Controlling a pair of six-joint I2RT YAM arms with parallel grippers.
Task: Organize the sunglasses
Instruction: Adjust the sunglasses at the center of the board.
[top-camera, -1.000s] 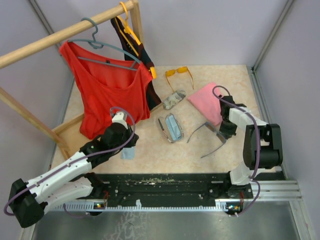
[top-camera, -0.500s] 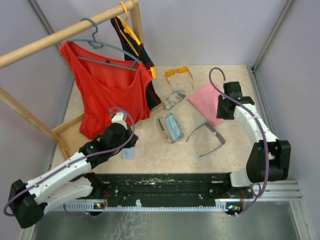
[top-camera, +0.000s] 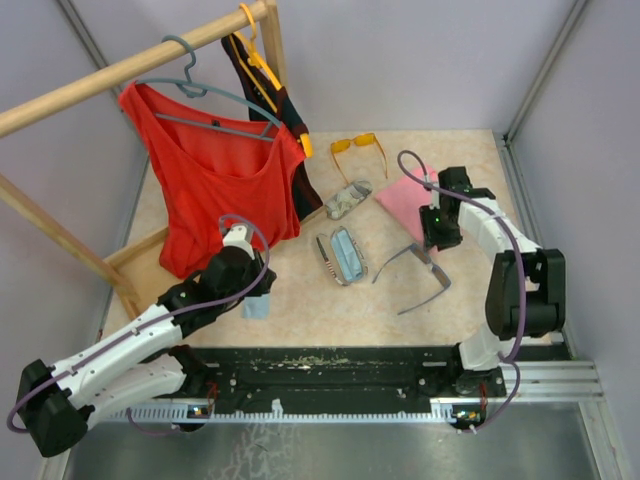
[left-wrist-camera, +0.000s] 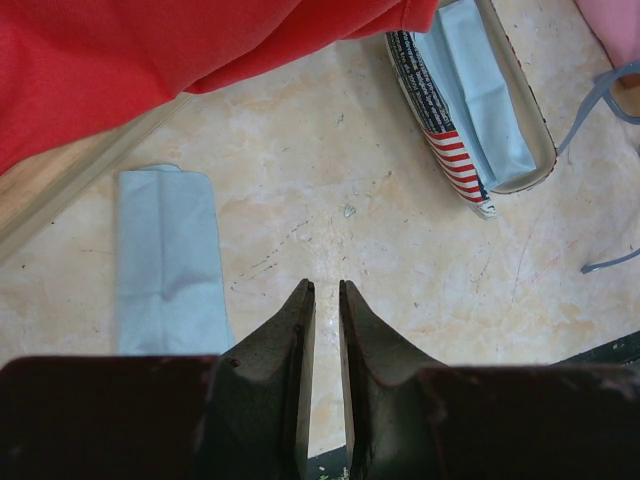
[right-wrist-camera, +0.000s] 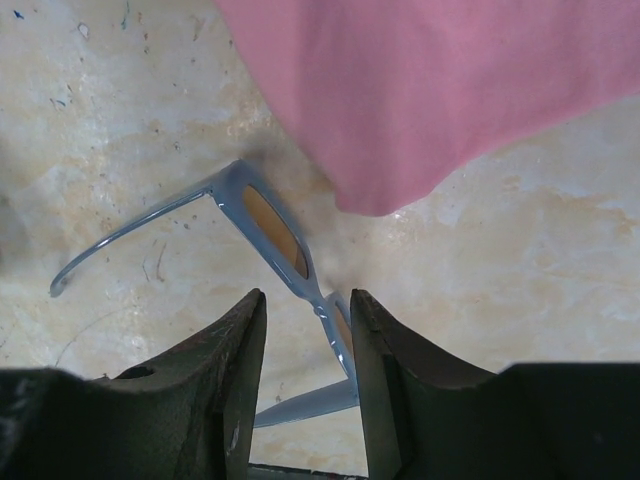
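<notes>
While my right gripper (right-wrist-camera: 306, 297) hangs parted over the greyish sunglasses (right-wrist-camera: 270, 225), light and probably brittle, I'd pinch their bridge.

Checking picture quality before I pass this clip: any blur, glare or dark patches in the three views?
Top external: sharp, evenly lit, no glare. Left wrist: table sharp, left hand nearly black. Right wrist: grey sunglasses slightly smeared beside the pink cloth, right hand dark.

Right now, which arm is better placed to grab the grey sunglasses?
Right. Its pincer hangs open directly over the grey sunglasses, by the pink cloth. The left pincer sits far off beside the blue cloth.
</notes>
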